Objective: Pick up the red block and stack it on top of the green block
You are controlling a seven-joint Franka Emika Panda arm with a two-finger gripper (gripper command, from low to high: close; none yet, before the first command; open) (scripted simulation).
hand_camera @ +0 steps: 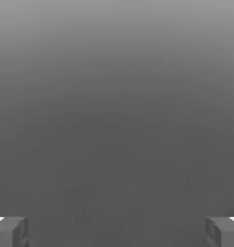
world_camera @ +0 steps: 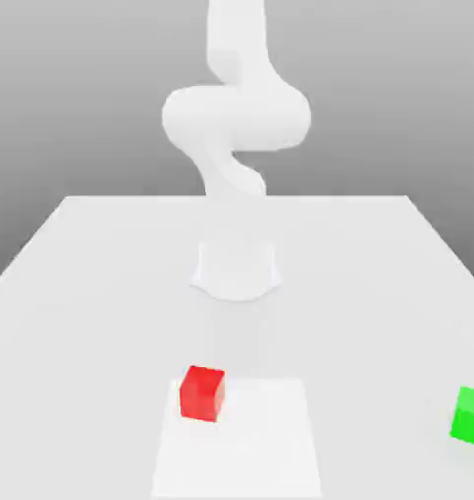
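Red block (world_camera: 202, 393) mid-table, green block (world_camera: 470, 415) at the right edge.

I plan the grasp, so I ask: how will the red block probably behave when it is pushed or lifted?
The red block looks like a cube resting flat on the table, so it will probably slide, not roll. Its low, equal-sided shape makes tipping unlikely. Its plain flat faces should suit the open pincer.

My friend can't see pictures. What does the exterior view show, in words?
A white robot arm stands at the back of a white table. Near the front, a small red block sits on a paler square patch. A green block sits apart from it at the exterior view's right edge, and nothing is touching either block.
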